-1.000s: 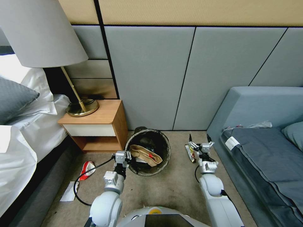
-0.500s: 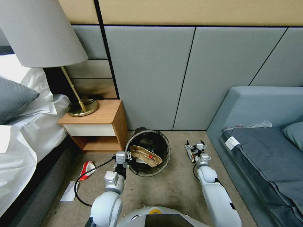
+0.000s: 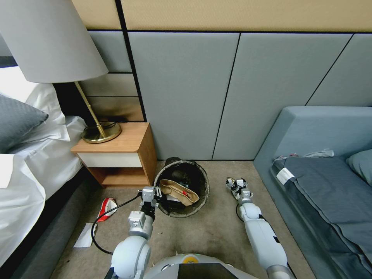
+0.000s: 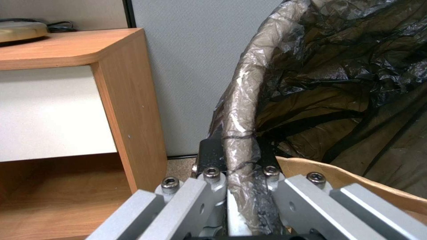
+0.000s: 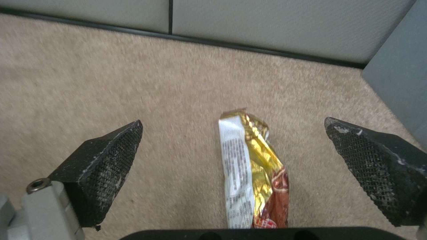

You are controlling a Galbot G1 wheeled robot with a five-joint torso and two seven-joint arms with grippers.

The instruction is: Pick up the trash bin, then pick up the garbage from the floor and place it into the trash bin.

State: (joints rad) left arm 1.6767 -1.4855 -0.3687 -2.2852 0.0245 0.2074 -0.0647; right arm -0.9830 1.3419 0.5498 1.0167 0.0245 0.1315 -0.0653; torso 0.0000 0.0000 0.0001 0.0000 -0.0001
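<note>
The small round trash bin (image 3: 182,188), lined with crinkled black plastic folded over its rim, stands on the tan carpet (image 3: 209,228) just right of the wooden bedside cabinet (image 3: 116,155), near the grey padded wall. Inside it lie a tan paper bag (image 3: 179,190) and a small red scrap (image 3: 186,192). The left gripper (image 3: 149,192) is at the bin's near left edge; the left wrist view shows its grey metal fingers (image 4: 186,200) pressed together on either side of the glossy, wrinkled bag-covered rim (image 4: 242,140), clamping it.

To the right of the bin, the right gripper (image 5: 236,156) is low over the carpet, its two black wedge-shaped fingers (image 5: 104,163) with a mesh-textured face spread wide apart. Between them, touching neither, lies a crumpled snack wrapper (image 5: 251,173) of shiny gold and red foil with a white printed panel, flat on the short-pile carpet beside the blue-grey upholstered sofa (image 3: 310,155).

On the floor left of the left arm lie a crushed red-and-white carton (image 3: 106,207) and, nearer, a flat white sheet of paper (image 3: 85,235), both beside the bed.
</note>
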